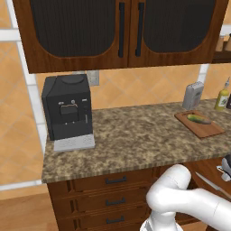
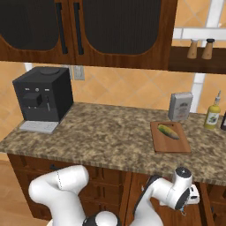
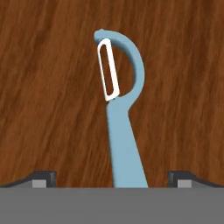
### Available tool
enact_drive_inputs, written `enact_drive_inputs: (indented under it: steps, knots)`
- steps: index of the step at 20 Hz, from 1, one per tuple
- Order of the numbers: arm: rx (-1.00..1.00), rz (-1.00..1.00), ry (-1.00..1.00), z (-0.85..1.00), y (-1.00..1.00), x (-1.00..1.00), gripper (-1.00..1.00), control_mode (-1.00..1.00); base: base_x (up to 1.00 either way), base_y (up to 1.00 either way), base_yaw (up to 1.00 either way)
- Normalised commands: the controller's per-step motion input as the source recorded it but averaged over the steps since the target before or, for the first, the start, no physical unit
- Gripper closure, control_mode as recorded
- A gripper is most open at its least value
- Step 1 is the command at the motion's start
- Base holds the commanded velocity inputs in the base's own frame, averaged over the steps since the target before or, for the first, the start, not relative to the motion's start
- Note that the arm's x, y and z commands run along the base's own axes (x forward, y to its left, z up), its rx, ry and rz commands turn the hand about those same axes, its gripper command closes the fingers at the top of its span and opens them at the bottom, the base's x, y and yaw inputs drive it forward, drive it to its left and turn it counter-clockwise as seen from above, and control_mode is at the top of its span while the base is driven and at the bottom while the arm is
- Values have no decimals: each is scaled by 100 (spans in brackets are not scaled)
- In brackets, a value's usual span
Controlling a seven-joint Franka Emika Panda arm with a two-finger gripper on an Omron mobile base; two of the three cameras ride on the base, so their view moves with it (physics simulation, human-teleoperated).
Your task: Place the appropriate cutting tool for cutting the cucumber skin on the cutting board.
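Observation:
The cutting tool (image 3: pixel 124 131) is a teal-blue peeler with a white blade. It lies on a brown wooden surface, straight ahead in the hand view. My gripper (image 3: pixel 112 178) is open, and the peeler's handle runs down between its two fingertips (image 3: pixel 43 177) with gaps on both sides. My hand (image 2: pixel 183 189) hangs below the counter's front edge at the right. On the counter, the reddish-brown cutting board (image 1: pixel 212 131) (image 2: pixel 170 146) carries the green cucumber (image 1: pixel 198 119) (image 2: pixel 168 131).
A black coffee machine (image 1: pixel 67 110) (image 2: pixel 42 99) stands at the counter's left end. A grey box (image 1: pixel 193 95) (image 2: pixel 180 106) and an oil bottle (image 1: pixel 221 98) (image 2: pixel 212 114) stand behind the board. A knife (image 1: pixel 211 184) lies below counter level near my hand. Wall cabinets hang overhead.

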Motion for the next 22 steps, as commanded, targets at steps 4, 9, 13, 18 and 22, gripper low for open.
enact_drive_inputs:
  steps: [4,9,13,18,22]
  knots:
    - [0,4,0,-20,-18,2,-100,-100,0,0,0]
    - [0,2,0,-29,0,0,-100,-100,0,0,0]
    - [0,3,0,-29,12,0,100,-100,0,0,0]
    - [0,3,0,-31,9,-52,100,-100,0,0,0]
    - [0,0,0,8,0,-71,100,-100,0,0,0]
